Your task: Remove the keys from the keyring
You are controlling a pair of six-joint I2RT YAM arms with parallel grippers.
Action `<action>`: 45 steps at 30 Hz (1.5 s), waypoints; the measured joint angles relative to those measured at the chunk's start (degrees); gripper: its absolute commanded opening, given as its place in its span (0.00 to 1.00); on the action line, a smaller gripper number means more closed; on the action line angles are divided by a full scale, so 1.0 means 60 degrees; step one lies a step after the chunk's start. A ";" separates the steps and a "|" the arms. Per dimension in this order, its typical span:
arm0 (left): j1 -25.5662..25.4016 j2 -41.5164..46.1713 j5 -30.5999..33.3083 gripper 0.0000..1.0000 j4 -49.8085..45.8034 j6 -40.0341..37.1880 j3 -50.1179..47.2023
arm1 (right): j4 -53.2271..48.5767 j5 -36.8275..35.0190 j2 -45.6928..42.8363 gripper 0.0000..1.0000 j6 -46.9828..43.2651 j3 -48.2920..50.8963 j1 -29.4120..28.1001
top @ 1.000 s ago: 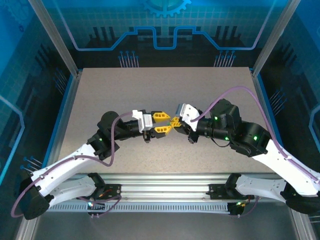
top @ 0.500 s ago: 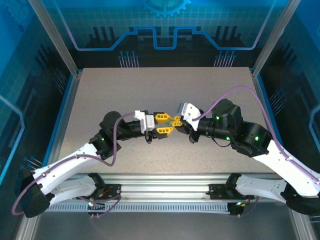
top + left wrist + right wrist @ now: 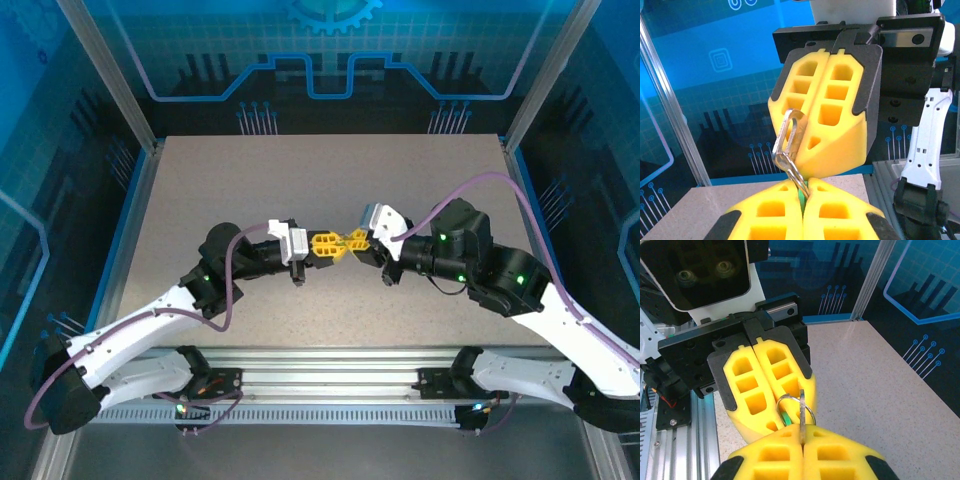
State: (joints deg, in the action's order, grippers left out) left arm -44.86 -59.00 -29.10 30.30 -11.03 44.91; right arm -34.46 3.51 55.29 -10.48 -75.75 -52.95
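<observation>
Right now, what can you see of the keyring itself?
The keyring is a thin, shiny silver ring, metal by its look, up in the air above the table between the two shut tools, which meet tip to tip. The left tool pinches one side of it. A flat silver key blade on it runs into the right tool, and a small green piece shows beside it. It is tilted, not level.

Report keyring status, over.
Left tool shut on keyring. Right tool shut on key. Tools tip to tip, key not yet off. Nothing in the way.
</observation>
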 measured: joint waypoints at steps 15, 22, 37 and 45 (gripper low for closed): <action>-0.0007 -0.0011 0.0801 0.00 -0.4393 -0.1228 0.1861 | 0.1814 0.1293 -0.1045 0.24 0.1461 0.2452 0.1927; -0.0036 -0.0444 0.0849 0.00 -0.7705 -0.2324 0.3891 | 0.2040 0.1504 -0.1774 0.26 0.2080 0.3690 0.2838; -0.0459 -0.1749 0.0623 0.00 -1.1668 -0.3967 0.5519 | 0.2470 0.4710 -0.1279 0.25 0.0903 0.2605 0.2849; -0.0568 -0.1749 0.0375 0.00 -1.1872 -0.4258 0.5574 | 0.2313 0.6033 -0.0958 0.30 0.0138 0.2605 0.2827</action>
State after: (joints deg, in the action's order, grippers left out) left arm -48.27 -69.49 -26.85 -40.93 -36.58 78.35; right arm -20.58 39.70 49.54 -9.65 -60.12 -35.99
